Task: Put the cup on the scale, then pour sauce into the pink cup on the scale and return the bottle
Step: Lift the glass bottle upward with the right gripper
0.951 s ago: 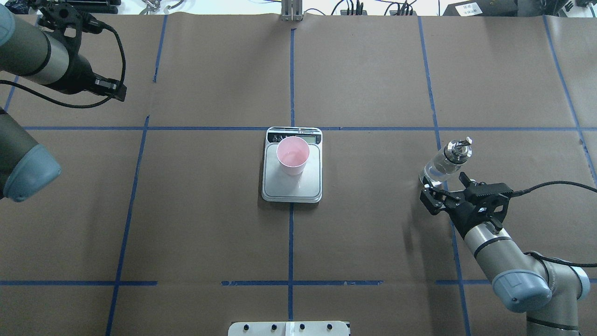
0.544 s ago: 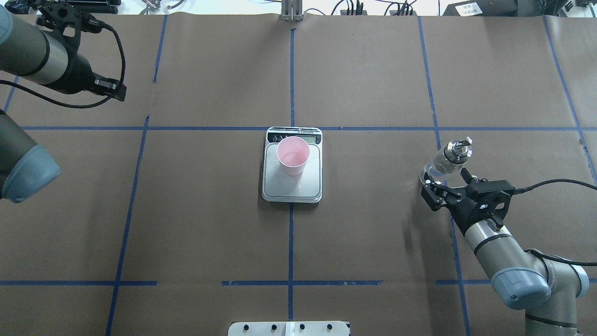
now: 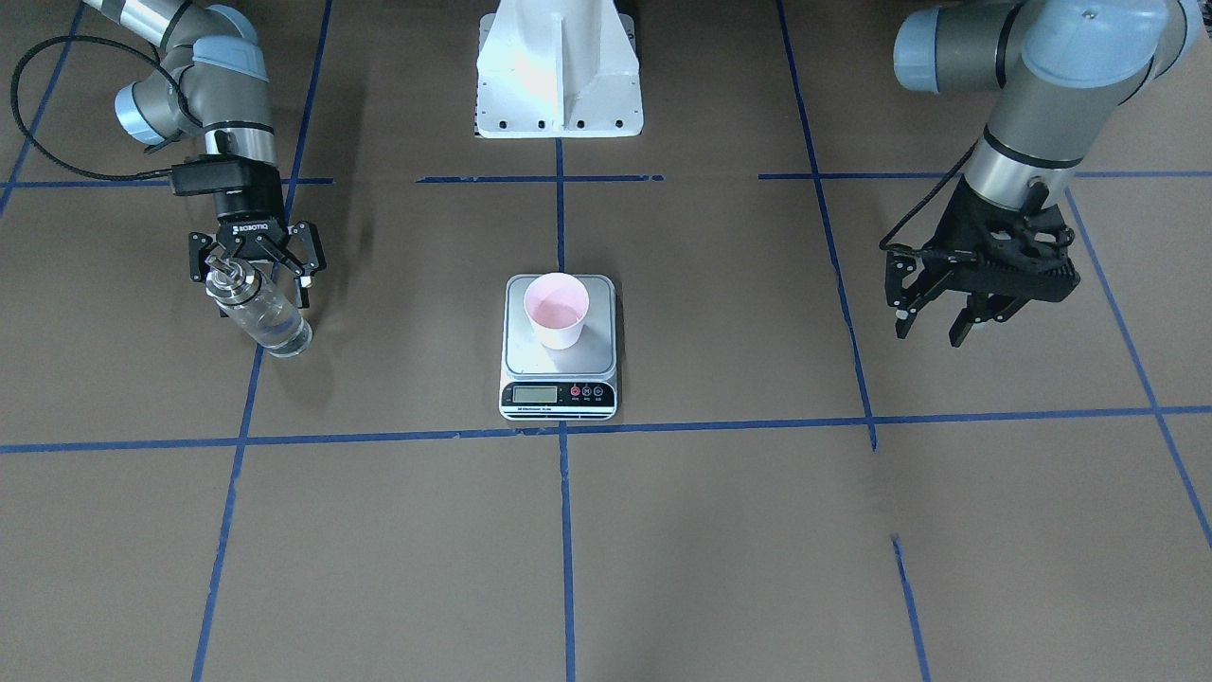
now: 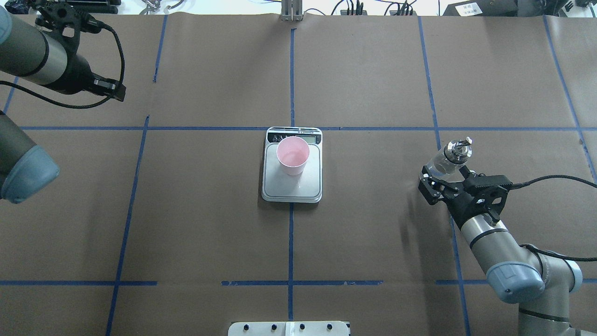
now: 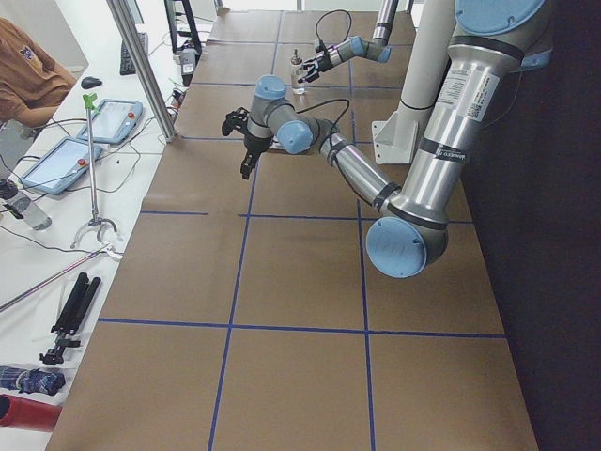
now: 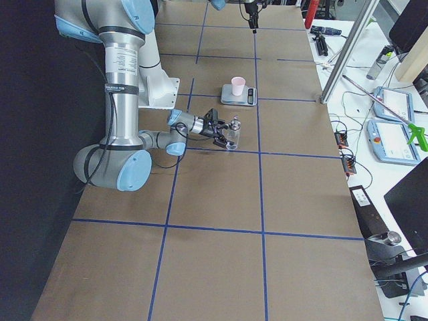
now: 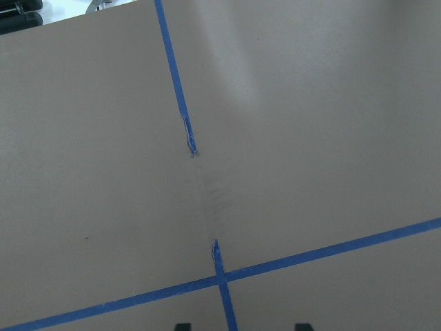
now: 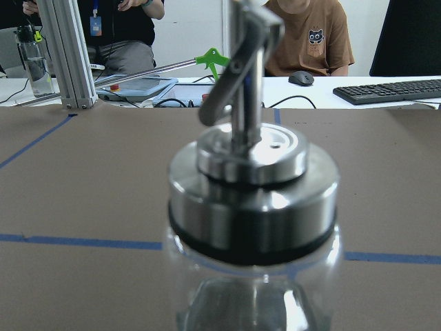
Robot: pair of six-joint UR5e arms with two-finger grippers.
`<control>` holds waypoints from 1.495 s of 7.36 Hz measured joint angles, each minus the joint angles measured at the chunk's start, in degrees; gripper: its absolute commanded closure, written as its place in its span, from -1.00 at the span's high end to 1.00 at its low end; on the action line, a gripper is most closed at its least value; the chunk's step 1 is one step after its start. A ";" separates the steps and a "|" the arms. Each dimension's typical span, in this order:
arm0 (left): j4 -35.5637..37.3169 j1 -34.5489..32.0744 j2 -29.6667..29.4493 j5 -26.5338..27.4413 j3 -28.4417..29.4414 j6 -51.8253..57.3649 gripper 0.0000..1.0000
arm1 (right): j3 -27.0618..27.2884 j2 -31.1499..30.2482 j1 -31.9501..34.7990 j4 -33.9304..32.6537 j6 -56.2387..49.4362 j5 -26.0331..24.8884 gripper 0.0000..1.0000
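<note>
Overhead and front views look steeply down from opposite sides, robot base [image 4: 289,328] at 6 and 12 o'clock; both share the scale [image 4: 303,186]. Side views look along the table [image 5: 291,272]. Wrist cameras sit close.

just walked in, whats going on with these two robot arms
The pink cup sits on the scale in the middle of the table. The right hand is open around the bottle, one finger on each side of it, not yet closed; the bottle stands on the table. The left hand hangs open and empty off to its own side.
</note>
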 measured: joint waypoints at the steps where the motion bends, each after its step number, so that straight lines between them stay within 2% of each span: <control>1: 0.00 0.00 0.01 0.00 0.00 0.03 0.19 | -0.46 0.39 0.46 0.02 -0.07 0.06 0.91; 4: 0.00 0.00 0.02 0.00 -0.13 0.10 0.19 | -1.54 2.24 1.14 0.01 -0.13 0.15 0.64; 5: 0.00 0.00 0.02 0.02 -0.22 0.10 0.19 | -1.83 2.58 1.25 0.00 -0.15 0.18 0.40; 6: 0.00 0.00 0.02 0.06 -0.30 0.10 0.19 | -2.08 2.70 1.39 0.02 -0.24 0.21 0.09; 7: 0.04 0.00 0.02 0.08 -0.42 0.10 0.19 | -2.32 2.76 1.53 0.05 -0.41 0.23 -0.50; 8: 0.11 0.00 0.02 0.09 -0.62 0.08 0.19 | -2.51 2.78 1.62 0.07 -0.81 0.24 -0.99; 11: 0.30 0.00 0.01 0.03 -1.57 -0.33 0.20 | -1.84 3.20 2.95 -0.27 -6.59 0.23 -1.00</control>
